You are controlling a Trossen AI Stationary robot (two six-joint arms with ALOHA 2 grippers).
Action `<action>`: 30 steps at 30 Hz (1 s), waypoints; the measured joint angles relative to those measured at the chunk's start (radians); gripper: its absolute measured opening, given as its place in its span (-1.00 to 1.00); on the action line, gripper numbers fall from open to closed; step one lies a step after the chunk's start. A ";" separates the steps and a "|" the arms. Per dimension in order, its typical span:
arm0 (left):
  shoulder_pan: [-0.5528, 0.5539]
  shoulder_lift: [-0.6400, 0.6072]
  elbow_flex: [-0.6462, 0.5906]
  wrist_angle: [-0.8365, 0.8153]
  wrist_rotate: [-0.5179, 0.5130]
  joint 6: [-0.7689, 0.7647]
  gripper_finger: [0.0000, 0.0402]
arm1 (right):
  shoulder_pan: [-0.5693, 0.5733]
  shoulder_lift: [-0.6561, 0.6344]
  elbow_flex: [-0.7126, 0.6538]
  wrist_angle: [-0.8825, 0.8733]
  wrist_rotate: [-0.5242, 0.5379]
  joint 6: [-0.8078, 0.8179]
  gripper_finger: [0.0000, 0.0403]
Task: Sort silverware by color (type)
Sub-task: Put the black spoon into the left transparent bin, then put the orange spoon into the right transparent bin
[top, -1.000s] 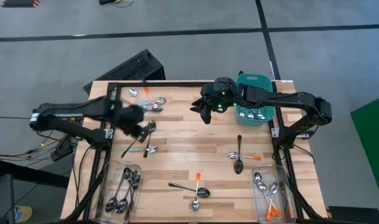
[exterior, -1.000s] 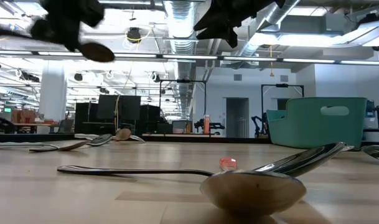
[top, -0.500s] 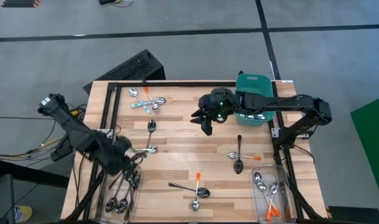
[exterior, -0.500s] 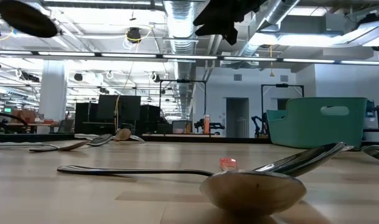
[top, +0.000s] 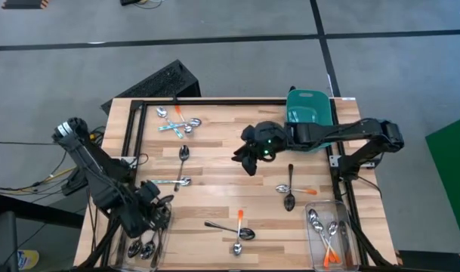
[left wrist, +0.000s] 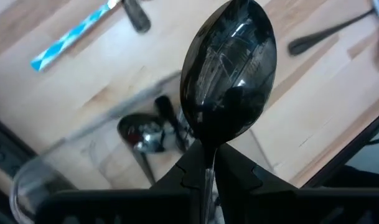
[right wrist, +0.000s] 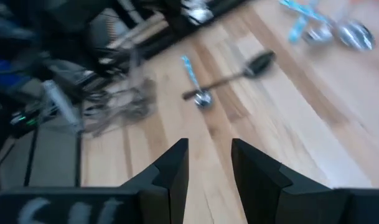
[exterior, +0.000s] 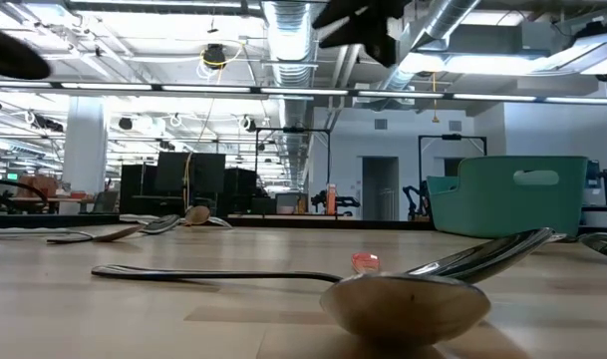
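Left gripper (left wrist: 205,177): clenched on a dark metal spoon (left wrist: 228,74), held above the clear bin (top: 148,230) at the table's (top: 214,166) 7 o'clock corner.
Right gripper (right wrist: 208,165): fingers parted, holding nothing, over the table's middle.
Other spoons: scattered across the table.

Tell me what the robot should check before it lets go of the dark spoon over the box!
1. Spoon held tight: the left pincer is shut on the dark spoon. Ok.
2. Pincer above the right box: it is over the clear bin at the table's front left corner. Ok.
3. Same kind inside: the bin shows dark metal spoons. Ok.
4. Room inside the bin: it holds only a few spoons. Ok.
5. Other arm away: the right pincer is open and empty above mid-table. Ok.
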 joint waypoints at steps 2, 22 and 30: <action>-0.030 0.014 0.000 -0.003 0.009 -0.040 -0.95 | 0.025 0.000 0.000 -0.047 0.051 0.068 -0.28; -0.136 0.049 0.001 0.025 0.011 -0.347 -0.52 | 0.376 0.240 0.010 -0.174 0.118 0.931 -0.29; -0.134 0.041 0.013 0.071 -0.206 -0.196 -0.21 | 0.468 0.427 0.148 -0.173 0.107 1.074 -0.29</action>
